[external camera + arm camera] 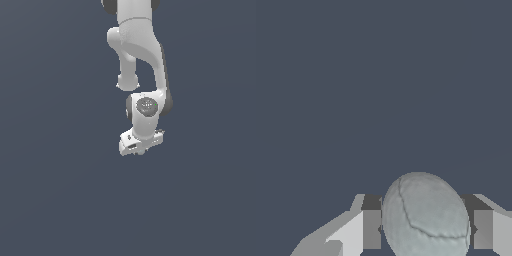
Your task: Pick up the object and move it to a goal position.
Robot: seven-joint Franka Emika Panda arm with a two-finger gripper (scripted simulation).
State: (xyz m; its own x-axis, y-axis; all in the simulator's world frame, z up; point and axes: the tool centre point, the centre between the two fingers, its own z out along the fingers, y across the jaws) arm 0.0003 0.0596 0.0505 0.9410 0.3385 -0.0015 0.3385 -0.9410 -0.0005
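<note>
Ball (pixel 425 217), pale grey-green: sitting between the two fingers of the claw (pixel 426 230), which is closing on it from both sides, apparently for carrying goalward

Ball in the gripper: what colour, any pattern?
Pale grey-green, matte, with thin dark crack-like lines. The ball shows best in the wrist view.
</note>
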